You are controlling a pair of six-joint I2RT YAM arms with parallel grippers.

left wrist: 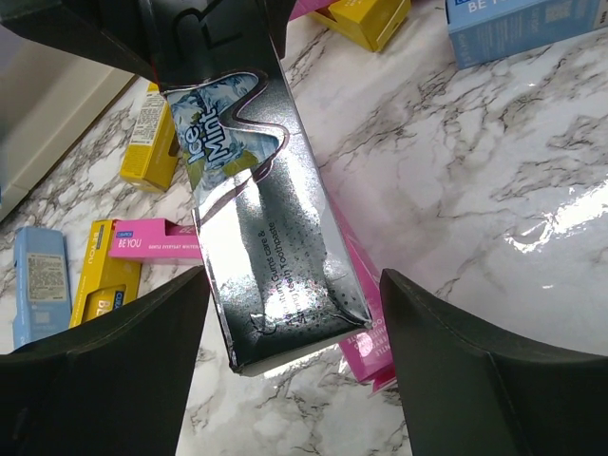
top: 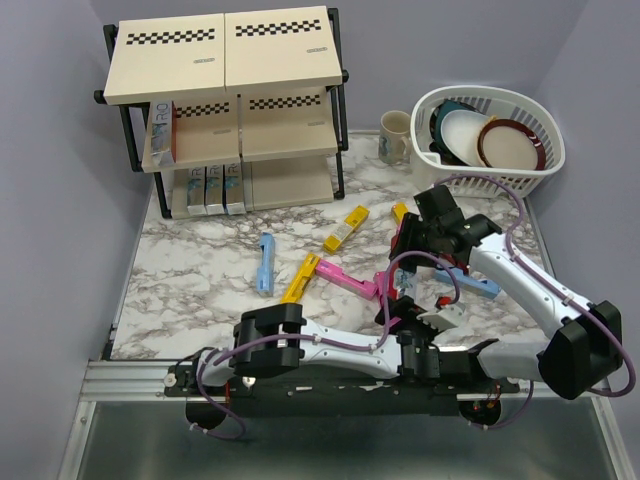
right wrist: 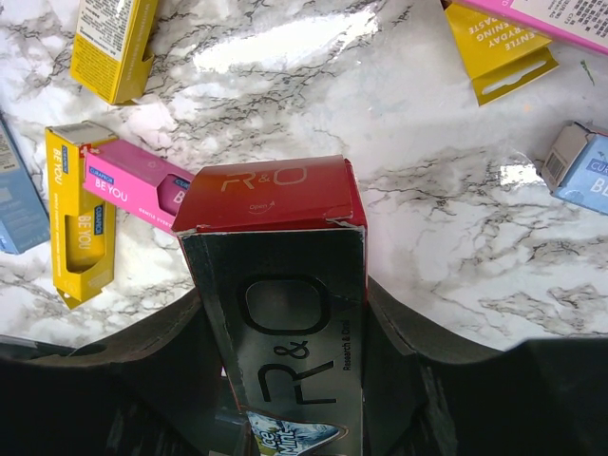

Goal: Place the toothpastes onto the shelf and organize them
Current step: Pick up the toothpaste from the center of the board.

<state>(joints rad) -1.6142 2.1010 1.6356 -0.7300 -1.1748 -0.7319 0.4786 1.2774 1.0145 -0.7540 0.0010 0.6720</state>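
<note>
Handover over the marble table [top: 200, 270]. The right arm, elbow out wide at the table's right edge, folds back toward the centre. Its gripper [right wrist: 285, 318] is clamped on a silver carton [right wrist: 285, 380], whose red end cap pokes out past the fingertips. We see the left arm lying low along the near edge, forearm reaching right, wrist turned up. Its gripper [left wrist: 294, 285] straddles the carton's free end, the fingers [left wrist: 114, 370] standing off on either side with a gap each way, open and not touching. Just under that free end lies a pink carton [left wrist: 366, 347]. Yellow cartons [right wrist: 81, 218] and blue cartons [left wrist: 43, 285] lie scattered on the table around both grippers. The shelf [top: 170, 70] stands well away, far and to the left of both grippers. It holds shelved cartons [top: 205, 187]: three upright on the bottom board, one on the middle board.
</note>
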